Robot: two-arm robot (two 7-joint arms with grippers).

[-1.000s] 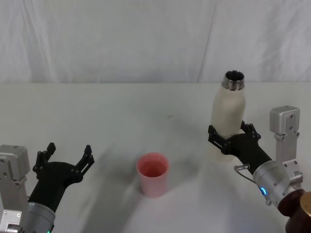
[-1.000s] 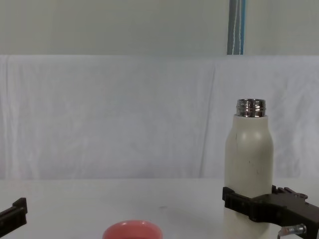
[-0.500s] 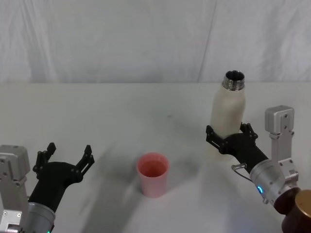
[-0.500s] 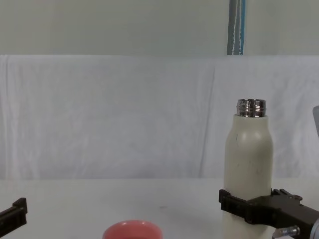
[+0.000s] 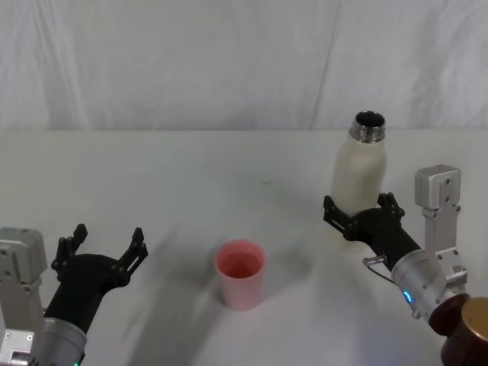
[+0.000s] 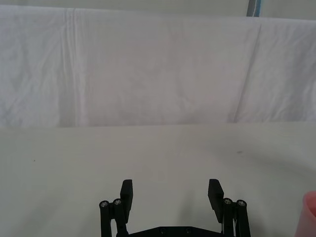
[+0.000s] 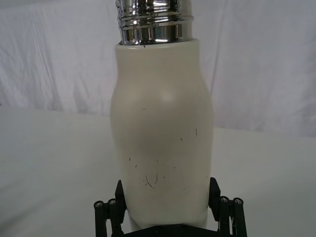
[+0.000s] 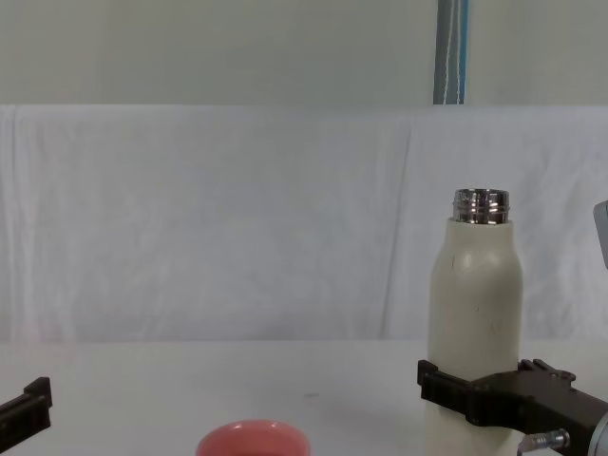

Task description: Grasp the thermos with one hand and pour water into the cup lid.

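The thermos [image 5: 358,174] is a tall cream-white bottle with an open steel neck, standing at the right of the table. My right gripper [image 5: 360,204] is open around its lower body, one black finger against each side; the right wrist view shows the thermos [image 7: 160,128] between the fingers of the right gripper [image 7: 167,190]. From the chest, the thermos [image 8: 475,304] leans very slightly in the right gripper [image 8: 480,380]. The pink cup lid [image 5: 240,273] stands upright, mouth up, near the table's front centre, apart from both arms. My left gripper [image 5: 107,235] hovers open at the front left, holding nothing.
A white cloth backdrop [image 5: 229,61] closes off the table's far edge. A brown rounded part at the front right corner belongs to my right arm. Bare white tabletop [image 5: 191,183] lies between the cup lid and the thermos.
The right gripper slid slightly forward and left around the thermos's base and stayed open. The thermos shifted a little. The left arm and cup lid stayed put.
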